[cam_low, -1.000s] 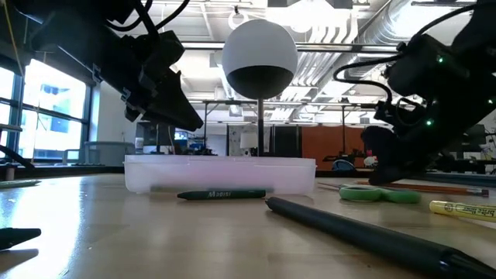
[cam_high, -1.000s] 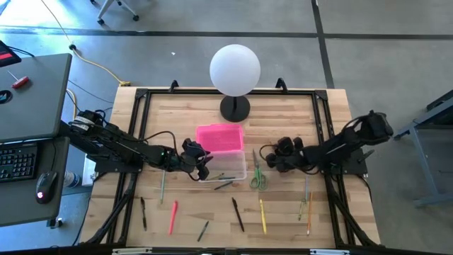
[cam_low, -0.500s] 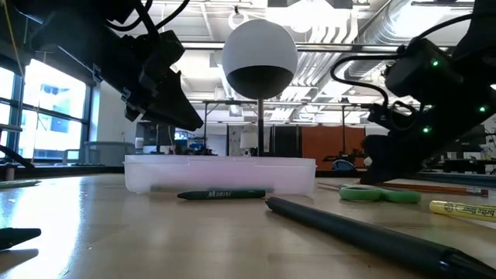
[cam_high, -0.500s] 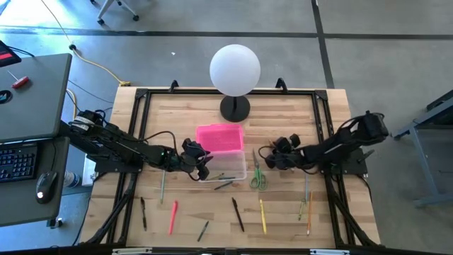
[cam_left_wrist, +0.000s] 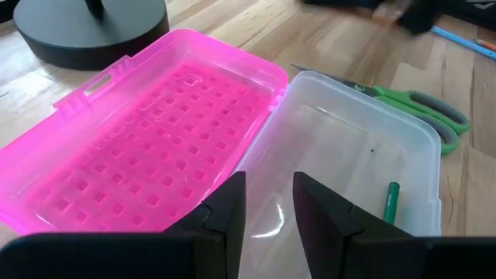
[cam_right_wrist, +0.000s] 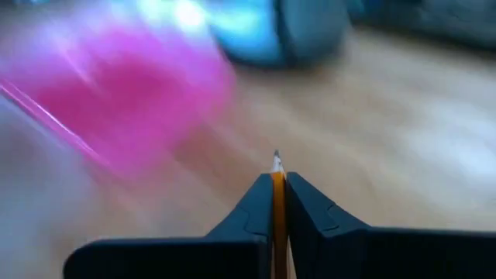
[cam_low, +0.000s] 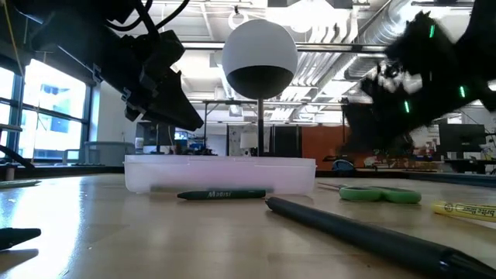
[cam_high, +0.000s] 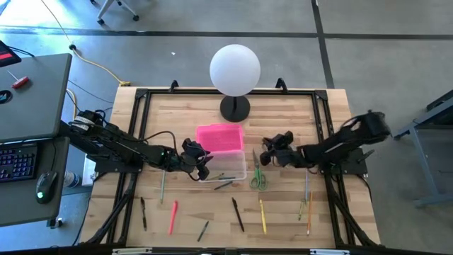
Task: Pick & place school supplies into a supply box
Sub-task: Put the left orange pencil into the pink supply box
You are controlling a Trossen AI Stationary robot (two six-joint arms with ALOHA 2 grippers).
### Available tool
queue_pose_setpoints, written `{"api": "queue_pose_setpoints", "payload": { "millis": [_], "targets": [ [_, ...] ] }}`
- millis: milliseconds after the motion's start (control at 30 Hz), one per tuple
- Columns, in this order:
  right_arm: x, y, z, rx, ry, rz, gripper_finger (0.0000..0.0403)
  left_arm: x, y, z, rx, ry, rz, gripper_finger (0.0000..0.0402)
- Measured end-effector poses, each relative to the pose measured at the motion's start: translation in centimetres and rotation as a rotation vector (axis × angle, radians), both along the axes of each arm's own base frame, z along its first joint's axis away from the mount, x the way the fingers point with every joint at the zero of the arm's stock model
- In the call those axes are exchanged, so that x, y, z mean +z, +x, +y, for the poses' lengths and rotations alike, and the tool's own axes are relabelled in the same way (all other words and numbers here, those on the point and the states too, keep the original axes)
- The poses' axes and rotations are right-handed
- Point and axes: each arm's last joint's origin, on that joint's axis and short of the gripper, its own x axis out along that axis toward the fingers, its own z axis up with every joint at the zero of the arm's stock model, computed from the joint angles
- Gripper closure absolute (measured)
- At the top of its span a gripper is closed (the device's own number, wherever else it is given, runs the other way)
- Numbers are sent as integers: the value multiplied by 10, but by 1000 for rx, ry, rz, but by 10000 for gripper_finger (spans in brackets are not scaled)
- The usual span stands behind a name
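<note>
Wooden slats are filling the table (cam_high: 283, 219) as we are looking down from above: our box (cam_high: 226, 168) is lying open near the middle, its pink lid (cam_high: 219, 137) folded back toward the lamp (cam_high: 235, 71). Our left gripper (cam_high: 202, 164) is hovering at the box's left edge, and our right gripper (cam_high: 267, 150) is hanging just right of the box, above the scissors (cam_high: 257, 177). Loose pens (cam_high: 238, 214) are lying across the near boards. At table height, we are seeing the box (cam_low: 221, 173) with a green pen (cam_low: 222, 194) in front of it. Through the left wrist, our fingers (cam_left_wrist: 225, 209) are standing slightly parted over the clear tray (cam_left_wrist: 349, 170). Through the right wrist, our fingers (cam_right_wrist: 256, 205) are pinching a yellow pencil (cam_right_wrist: 277, 194).
</note>
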Motion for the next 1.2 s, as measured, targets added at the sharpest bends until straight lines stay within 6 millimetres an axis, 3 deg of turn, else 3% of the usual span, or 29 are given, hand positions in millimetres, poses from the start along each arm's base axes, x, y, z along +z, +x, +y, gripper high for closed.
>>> {"api": "queue_pose_setpoints", "payload": {
  "millis": [233, 400, 500, 633, 833, 1000, 1200],
  "targets": [
    [85, 35, 10, 254, -210, -107, 400, 15, -7, 2, -57, 39, 3, 263],
    [110, 73, 18, 362, -252, 37, 402, 44, -34, 9, -33, 58, -5, 263],
    [107, 104, 22, 414, -236, 139, 402, 60, -55, 16, 0, 84, -1, 263],
    [85, 151, 26, 597, -182, 213, 403, 80, -81, 26, 84, 119, -62, 263],
    [60, 207, 30, 739, -230, 264, 403, 93, -101, 32, 130, 76, -132, 263],
    [47, 234, 25, 756, -231, 260, 402, 90, -104, 33, 131, 78, -103, 263],
    [26, 243, 15, 753, -211, 302, 382, 90, -103, 32, 124, 75, -97, 263]
  ]
}}
